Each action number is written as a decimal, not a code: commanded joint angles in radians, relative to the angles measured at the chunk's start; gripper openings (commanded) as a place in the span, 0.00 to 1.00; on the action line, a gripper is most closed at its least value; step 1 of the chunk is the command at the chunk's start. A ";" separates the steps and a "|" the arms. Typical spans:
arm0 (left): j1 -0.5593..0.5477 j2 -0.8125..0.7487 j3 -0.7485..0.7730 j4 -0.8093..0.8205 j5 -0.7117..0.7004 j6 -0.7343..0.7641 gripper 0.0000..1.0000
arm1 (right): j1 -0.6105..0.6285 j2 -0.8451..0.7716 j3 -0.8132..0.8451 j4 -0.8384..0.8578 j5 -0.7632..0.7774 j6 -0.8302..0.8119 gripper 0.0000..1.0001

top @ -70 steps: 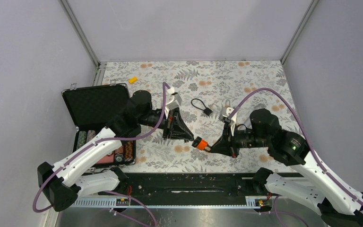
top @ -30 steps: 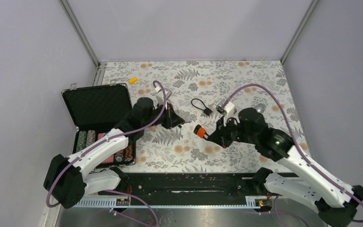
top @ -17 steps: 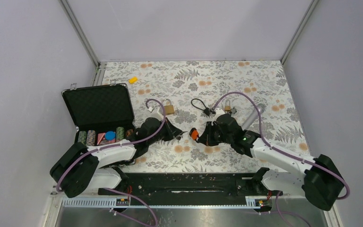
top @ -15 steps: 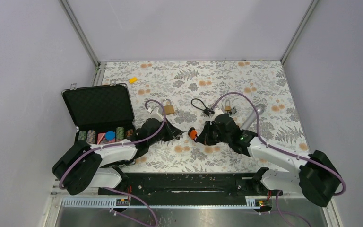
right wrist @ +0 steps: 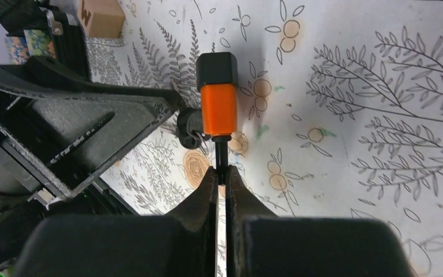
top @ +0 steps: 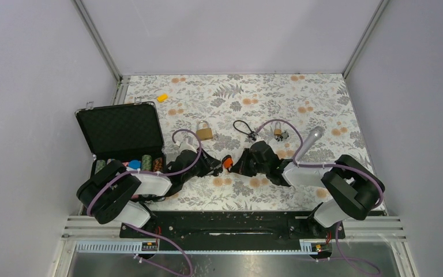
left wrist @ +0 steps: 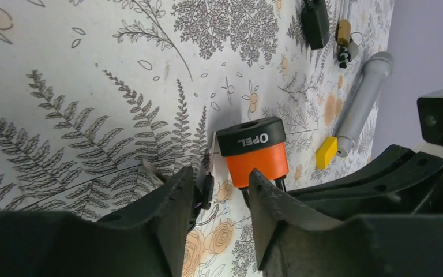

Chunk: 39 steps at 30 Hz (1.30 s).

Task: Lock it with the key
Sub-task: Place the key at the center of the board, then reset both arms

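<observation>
The brass padlock (top: 204, 132) with its silver shackle lies on the flowered table, beyond my left gripper and apart from it. It also shows at the top left of the right wrist view (right wrist: 100, 15). My right gripper (right wrist: 222, 175) is shut on a thin black stem of the orange-and-black key bunch (right wrist: 218, 103), low over the table. My left gripper (left wrist: 219, 183) is open, its jaws apart just in front of the orange fob (left wrist: 252, 152). A small black key (left wrist: 207, 190) hangs beside its left finger. From above, the two grippers meet at the fob (top: 226, 163).
An open black case (top: 121, 128) with poker chips stands at the left. A black cable loop (top: 243, 127), a small lock with keys (top: 278, 133) and a silver cylinder (top: 308, 142) lie behind the right gripper. A yellow piece (top: 162, 97) lies far left.
Both arms have folded down and drawn their elbows inward. The right gripper carried the key bunch leftward. The left gripper no longer hides the padlock from above, which lies on the table.
</observation>
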<state>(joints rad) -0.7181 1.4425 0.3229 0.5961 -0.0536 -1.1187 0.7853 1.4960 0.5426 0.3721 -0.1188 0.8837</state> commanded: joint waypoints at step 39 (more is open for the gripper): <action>-0.004 -1.101 0.594 -1.265 -0.584 0.542 0.99 | -0.061 -1.334 0.655 -1.229 1.114 -0.492 0.99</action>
<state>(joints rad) -0.7193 0.3733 0.8669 -0.6102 -0.5705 -0.6571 0.7219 0.2092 1.0828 -0.8131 0.9016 0.4728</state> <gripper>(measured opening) 0.989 0.993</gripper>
